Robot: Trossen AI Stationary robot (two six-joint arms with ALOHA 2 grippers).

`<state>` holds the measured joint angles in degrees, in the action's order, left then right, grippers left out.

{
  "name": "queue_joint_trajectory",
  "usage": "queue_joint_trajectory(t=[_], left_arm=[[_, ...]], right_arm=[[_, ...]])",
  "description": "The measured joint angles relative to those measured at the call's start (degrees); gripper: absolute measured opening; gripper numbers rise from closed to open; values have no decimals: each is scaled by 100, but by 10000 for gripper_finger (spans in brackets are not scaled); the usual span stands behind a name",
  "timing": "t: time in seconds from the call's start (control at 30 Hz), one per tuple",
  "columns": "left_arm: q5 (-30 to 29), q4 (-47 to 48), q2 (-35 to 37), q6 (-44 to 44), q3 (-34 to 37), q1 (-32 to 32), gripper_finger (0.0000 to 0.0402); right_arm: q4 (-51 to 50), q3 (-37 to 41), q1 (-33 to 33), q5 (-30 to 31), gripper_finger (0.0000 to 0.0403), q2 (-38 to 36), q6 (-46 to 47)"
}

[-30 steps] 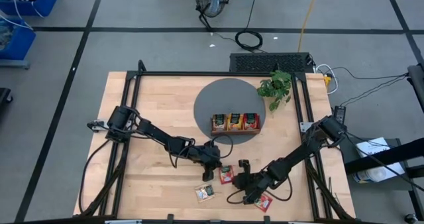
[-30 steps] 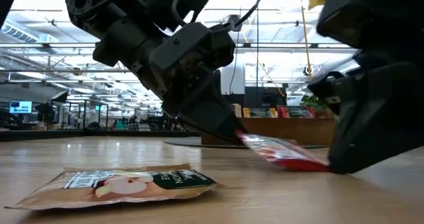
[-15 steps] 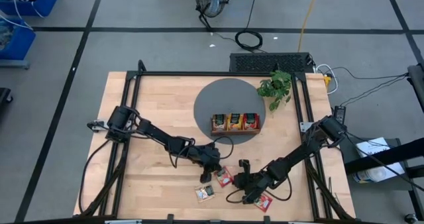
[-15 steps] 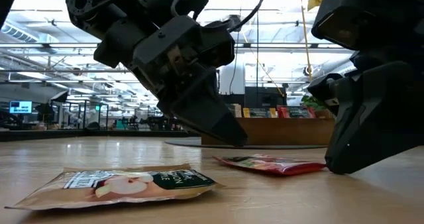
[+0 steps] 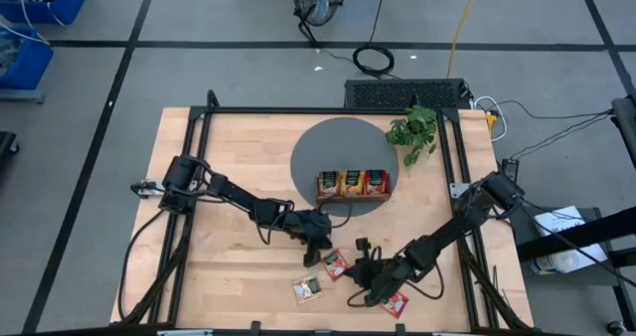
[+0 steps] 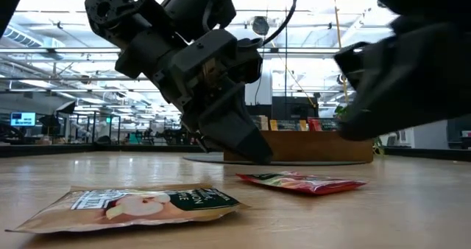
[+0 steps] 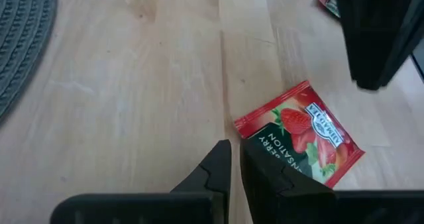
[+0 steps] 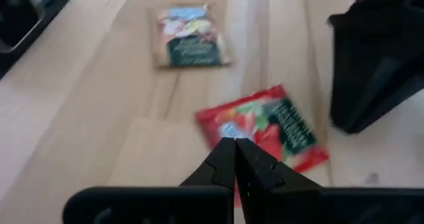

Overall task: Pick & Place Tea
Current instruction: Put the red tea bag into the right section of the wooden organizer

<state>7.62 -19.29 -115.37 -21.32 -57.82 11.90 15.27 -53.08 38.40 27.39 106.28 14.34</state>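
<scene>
A red tea sachet (image 5: 335, 264) (image 6: 302, 183) lies flat on the wooden table between my two grippers. My left gripper (image 5: 320, 252) (image 7: 235, 151) is shut, its tip just beside the sachet's far-left corner (image 7: 244, 126); I cannot tell whether it touches. My right gripper (image 5: 358, 269) (image 8: 235, 143) is shut and hangs above the sachet's right part, clear of it in the low view. A beige sachet (image 5: 307, 289) (image 6: 132, 205) lies flat nearer the front edge. A second red sachet (image 5: 396, 303) lies at the front right.
A brown wooden tray (image 5: 354, 197) with sachets standing in its compartments sits on a round grey mat (image 5: 318, 147) behind the grippers. A small green plant (image 5: 415, 129) stands at the back right. Bare wood lies to the left of the arms.
A second ago the red sachet's left edge stood raised at my left gripper's tip while its right end lay under my right gripper. That edge has dropped, and the sachet lies flat. My right gripper has risen off the table.
</scene>
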Motion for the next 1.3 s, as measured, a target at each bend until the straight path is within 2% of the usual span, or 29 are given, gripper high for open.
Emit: queue_joint_trajectory(t=[0.13, 0.23, 0.6, 0.73, 0.87, 0.97, 1.03, 1.2, 1.3], left_arm=[[73, 101, 0, 4, 0, 44, 37], [338, 193, 0, 46, 2, 60, 37], [932, 304, 21, 7, 2, 32, 37], [1184, 433, 352, 195, 4, -40, 38], [1184, 970, 778, 290, 2, -12, 41], [1099, 1301, 1030, 230, 0, 96, 63], [817, 1464, 1077, 100, 0, 207, 87], [-190, 1711, 1068, -555, 0, 451, 169], [-319, 1845, 1050, -1056, 6, 421, 218]], right_arm=[[-2, -2, -122, -176, 0, 95, 69], [-82, -4, -184, -511, 0, 260, 159], [-68, 58, -247, -488, 0, 505, 551], [140, 315, -274, -493, 0, 498, 809], [668, 655, -310, -522, 0, 506, 989], [957, 807, -320, -537, 0, 507, 1007], [1012, 844, -343, -598, 0, 509, 1009], [1035, 850, -350, -661, 0, 509, 1048], [1029, 850, -348, -659, 0, 509, 1049]])
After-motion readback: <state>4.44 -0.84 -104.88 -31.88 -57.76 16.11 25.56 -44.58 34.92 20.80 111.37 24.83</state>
